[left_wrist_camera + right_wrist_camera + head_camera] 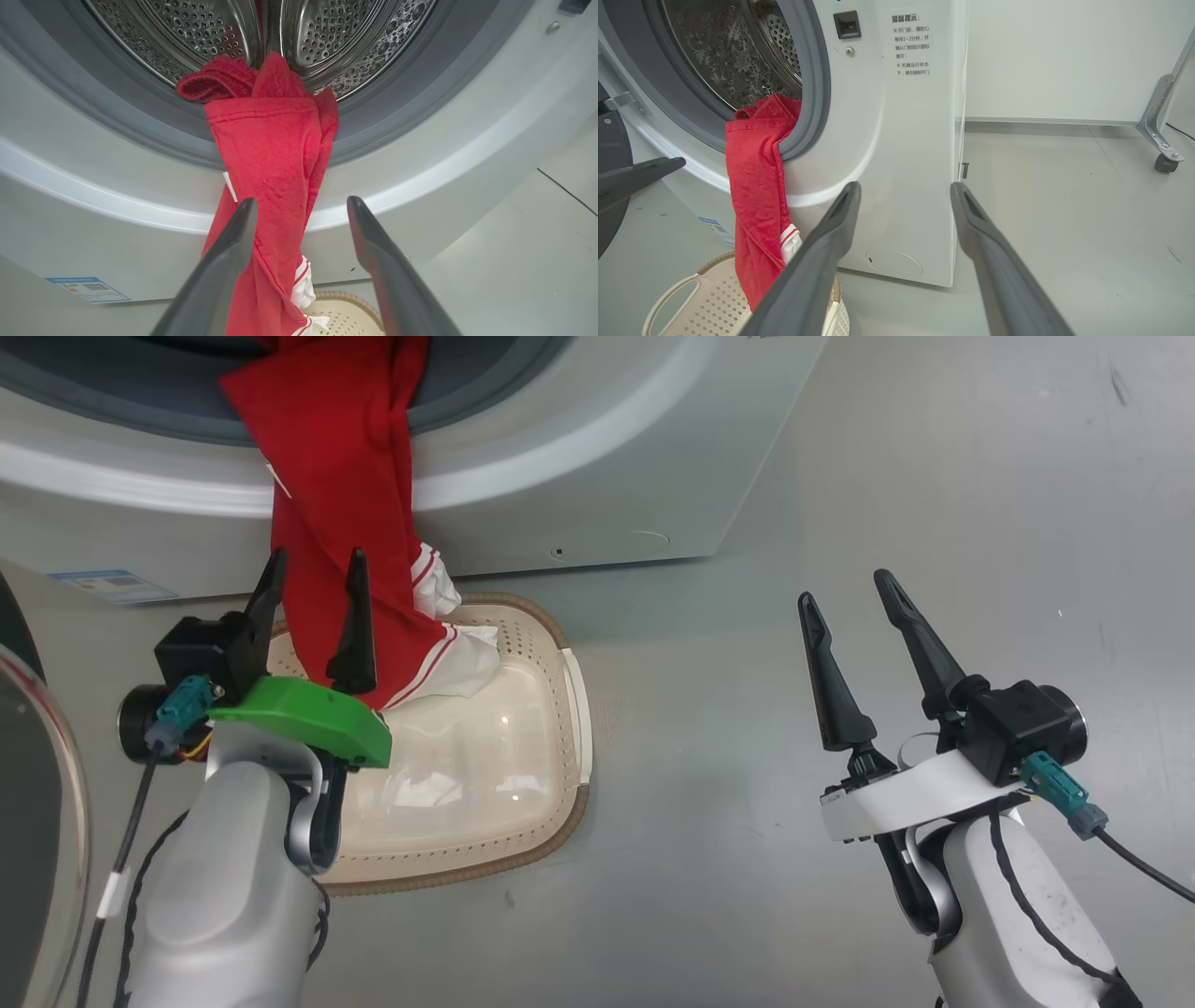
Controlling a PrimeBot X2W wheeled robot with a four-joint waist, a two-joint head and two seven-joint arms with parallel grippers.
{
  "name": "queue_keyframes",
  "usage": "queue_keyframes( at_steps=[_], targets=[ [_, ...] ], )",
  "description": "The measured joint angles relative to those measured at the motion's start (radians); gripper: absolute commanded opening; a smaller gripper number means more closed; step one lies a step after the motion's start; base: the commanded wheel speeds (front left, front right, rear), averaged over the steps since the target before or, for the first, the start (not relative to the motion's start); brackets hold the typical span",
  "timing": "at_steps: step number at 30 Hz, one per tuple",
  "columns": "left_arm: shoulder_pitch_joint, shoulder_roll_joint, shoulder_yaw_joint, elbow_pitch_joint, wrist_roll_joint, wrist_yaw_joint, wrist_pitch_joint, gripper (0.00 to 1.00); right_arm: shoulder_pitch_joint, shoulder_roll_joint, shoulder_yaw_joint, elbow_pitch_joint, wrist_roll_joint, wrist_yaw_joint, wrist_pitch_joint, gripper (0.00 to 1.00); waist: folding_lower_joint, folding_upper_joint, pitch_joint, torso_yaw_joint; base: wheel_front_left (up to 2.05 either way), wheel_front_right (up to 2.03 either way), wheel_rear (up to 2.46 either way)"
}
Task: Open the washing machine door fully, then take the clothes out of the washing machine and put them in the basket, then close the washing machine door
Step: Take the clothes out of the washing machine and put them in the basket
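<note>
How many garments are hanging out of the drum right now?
1: a red garment draped from the washing machine opening over the gasket, striped end down in the basket, by the open left claw. More could be bunched together or hidden in the drum.

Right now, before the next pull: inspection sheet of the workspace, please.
Surface: grey floor, lightly scuffed.
Job's things: washing machine door open at left; red clothes hang out of the washing machine, white-trimmed end in the basket.
Clutter: nothing seen.
Grippers: left gripper open at the hanging clothes, not clamped; right gripper open over floor.
Cables: left wrist cable and right wrist cable, black, hanging loose.
Surroundings: white wall; caster-footed metal leg.
</note>
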Motion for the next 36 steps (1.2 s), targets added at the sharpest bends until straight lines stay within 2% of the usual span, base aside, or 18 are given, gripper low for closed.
queue_keyframes(
  at_steps=[13, 22, 36],
  targets=[
    [0.167, 0.001, 0.003, -0.17, 0.094, 0.035, 0.0, 1.0, 0.038, 0.0, -0.003, 0.012, 0.005, 0.0, 0.0, 1.0, 0.0, 0.0, -0.057, 0.009, 0.0, 0.0, 0.0],
    [0.244, 0.001, 0.016, -0.245, 0.103, 0.069, 0.0, 1.0, 0.053, 0.0, -0.009, 0.023, 0.007, -0.009, 0.0, 1.0, 0.0, 0.0, -0.07, 0.014, 0.0, 0.0, 0.0],
    [0.303, 0.002, 0.02, -0.312, 0.115, 0.093, 0.0, 1.0, 0.053, 0.0, -0.004, 0.028, 0.016, -0.009, 0.0, 1.0, 0.0, 0.0, -0.077, 0.013, 0.0, 0.0, 0.0]
  ],
)
